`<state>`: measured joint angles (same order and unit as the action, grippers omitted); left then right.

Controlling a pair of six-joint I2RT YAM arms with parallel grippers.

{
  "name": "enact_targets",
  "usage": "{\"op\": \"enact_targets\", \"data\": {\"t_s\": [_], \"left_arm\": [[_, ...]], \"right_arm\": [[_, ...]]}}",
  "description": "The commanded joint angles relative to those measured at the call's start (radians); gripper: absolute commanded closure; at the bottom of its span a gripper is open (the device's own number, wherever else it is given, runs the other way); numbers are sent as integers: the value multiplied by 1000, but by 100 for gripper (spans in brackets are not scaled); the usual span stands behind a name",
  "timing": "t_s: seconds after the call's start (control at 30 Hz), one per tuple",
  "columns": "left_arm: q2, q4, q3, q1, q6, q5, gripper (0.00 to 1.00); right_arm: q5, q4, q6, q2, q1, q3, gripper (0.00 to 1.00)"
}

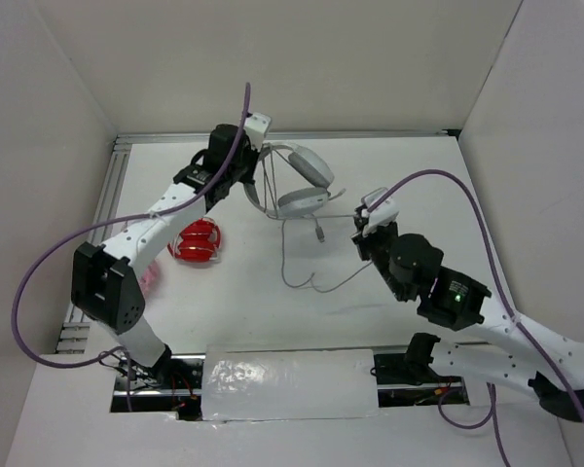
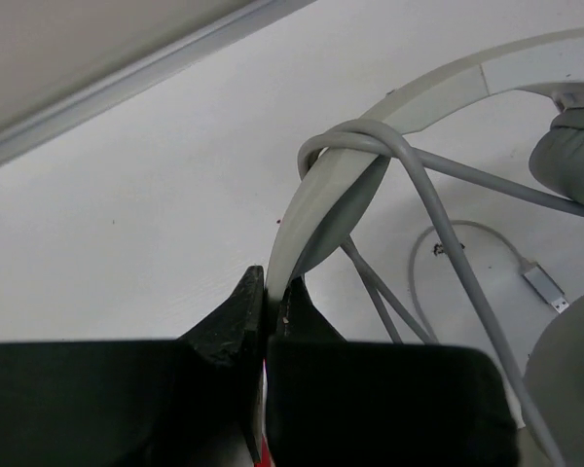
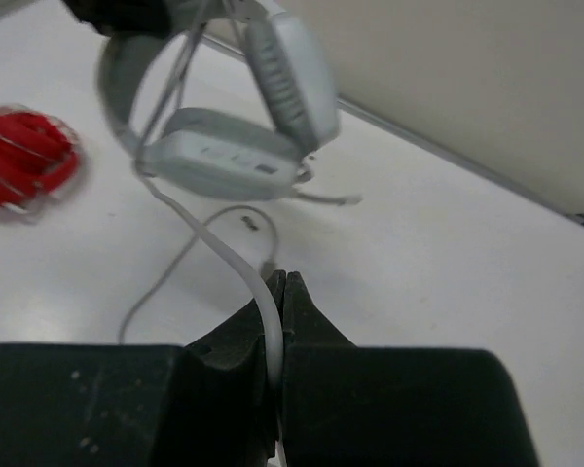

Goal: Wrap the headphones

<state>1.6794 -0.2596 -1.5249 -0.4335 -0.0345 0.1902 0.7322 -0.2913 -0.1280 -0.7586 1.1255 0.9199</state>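
Observation:
The white and light-grey headphones (image 1: 305, 178) hang tilted at the back of the table. My left gripper (image 1: 256, 161) is shut on the headband (image 2: 438, 86), with its jaws (image 2: 273, 284) pinching the band's middle. The thin white cable (image 2: 372, 137) is looped around the band and also trails over the table (image 1: 285, 255). My right gripper (image 1: 360, 230) is shut on a stretch of the cable (image 3: 222, 245) that runs between its jaws (image 3: 285, 279). The ear cups (image 3: 229, 161) and boom mic show in the right wrist view. The USB plug (image 2: 545, 289) lies on the table.
A red rounded object (image 1: 200, 241) lies left of centre and shows in the right wrist view (image 3: 24, 156). A pink object (image 1: 148, 275) sits by the left arm. A white wrapped block (image 1: 287, 382) lies at the near edge. White walls enclose the table.

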Motion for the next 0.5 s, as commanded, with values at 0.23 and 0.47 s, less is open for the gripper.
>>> {"op": "enact_targets", "data": {"t_s": [0.23, 0.47], "left_arm": [[-196, 238, 184, -217, 386, 19, 100], [-219, 166, 236, -324, 447, -104, 100]], "right_arm": [[-649, -75, -455, -71, -550, 236, 100], [-887, 33, -519, -185, -700, 273, 100]]}}
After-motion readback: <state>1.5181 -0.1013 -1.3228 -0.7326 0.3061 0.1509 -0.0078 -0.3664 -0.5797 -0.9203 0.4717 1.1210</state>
